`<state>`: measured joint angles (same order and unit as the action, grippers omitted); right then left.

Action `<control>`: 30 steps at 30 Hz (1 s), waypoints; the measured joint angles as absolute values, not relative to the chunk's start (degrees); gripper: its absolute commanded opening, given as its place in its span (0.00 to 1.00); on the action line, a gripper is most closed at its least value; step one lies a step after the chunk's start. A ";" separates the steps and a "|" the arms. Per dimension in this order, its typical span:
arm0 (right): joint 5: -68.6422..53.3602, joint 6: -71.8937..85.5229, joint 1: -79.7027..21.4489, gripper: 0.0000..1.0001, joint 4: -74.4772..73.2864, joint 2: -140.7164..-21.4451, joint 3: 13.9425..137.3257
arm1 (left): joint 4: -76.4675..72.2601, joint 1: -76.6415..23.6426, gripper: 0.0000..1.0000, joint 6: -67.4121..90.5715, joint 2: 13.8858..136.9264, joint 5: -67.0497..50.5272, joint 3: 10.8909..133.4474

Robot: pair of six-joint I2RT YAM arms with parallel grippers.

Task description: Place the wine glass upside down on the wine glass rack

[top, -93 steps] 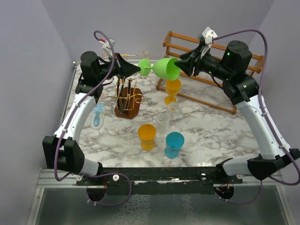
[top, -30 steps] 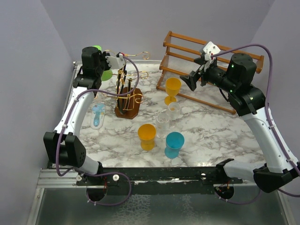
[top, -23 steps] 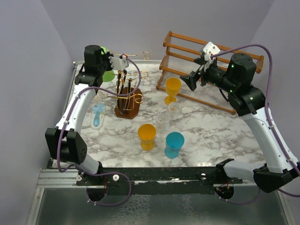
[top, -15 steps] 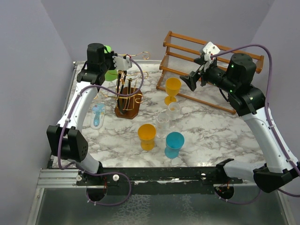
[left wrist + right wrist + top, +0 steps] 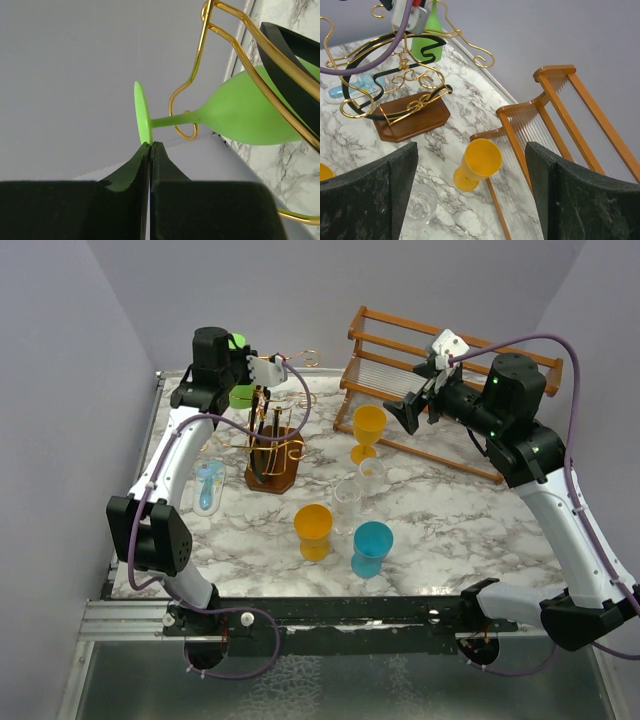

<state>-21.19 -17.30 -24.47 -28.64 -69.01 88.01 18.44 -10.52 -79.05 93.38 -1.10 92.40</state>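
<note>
Left wrist view: left gripper pinches the wine glass by its foot beside the gold rack.

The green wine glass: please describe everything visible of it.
The green wine glass is opaque light green and looks like plastic: a flat round foot, a thin stem, a rounded bowl. It is held bowl down, off the table, among the gold wire arms of the wine glass rack. The left gripper is shut on the foot's rim. Whether wire touches it, I cannot tell.
</note>
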 measured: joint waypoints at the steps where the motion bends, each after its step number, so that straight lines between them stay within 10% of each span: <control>1: -21.23 -17.30 -24.47 0.88 -28.64 -69.01 88.01 | 18.37 -10.61 0.00 -79.05 93.65 -1.10 92.66; 30: -22.22 -17.87 -24.47 0.89 -28.58 -68.95 87.44 | 18.76 -10.90 0.00 -79.42 100.86 5.54 98.30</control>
<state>-22.22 -17.87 -24.47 -28.58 -68.95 87.44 18.76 -10.90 -79.42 100.86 5.54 98.30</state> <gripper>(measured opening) 0.885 0.018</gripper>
